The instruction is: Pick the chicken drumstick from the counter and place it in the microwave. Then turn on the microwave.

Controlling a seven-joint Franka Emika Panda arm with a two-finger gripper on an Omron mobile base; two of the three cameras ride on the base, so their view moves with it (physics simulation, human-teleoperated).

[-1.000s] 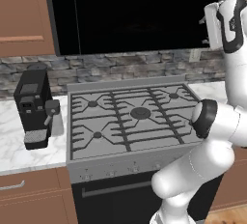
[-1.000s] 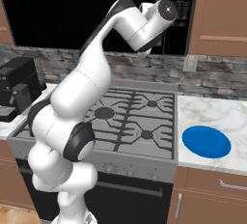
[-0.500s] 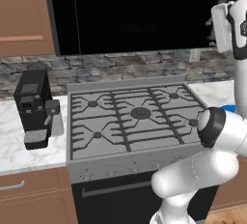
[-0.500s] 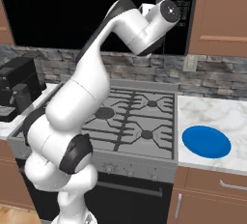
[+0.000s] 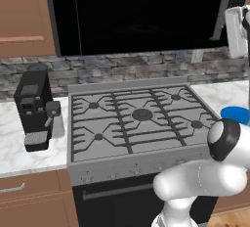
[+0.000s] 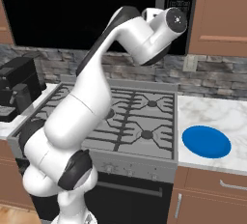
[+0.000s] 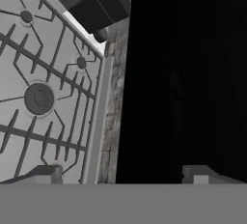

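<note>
Both jaws apart; microwave seemingly shut

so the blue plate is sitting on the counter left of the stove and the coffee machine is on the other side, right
Not quite. The blue plate sits on the counter to the right of the stove, as the right base view shows. The coffee machine is indeed on the other side, to the left.
</note>
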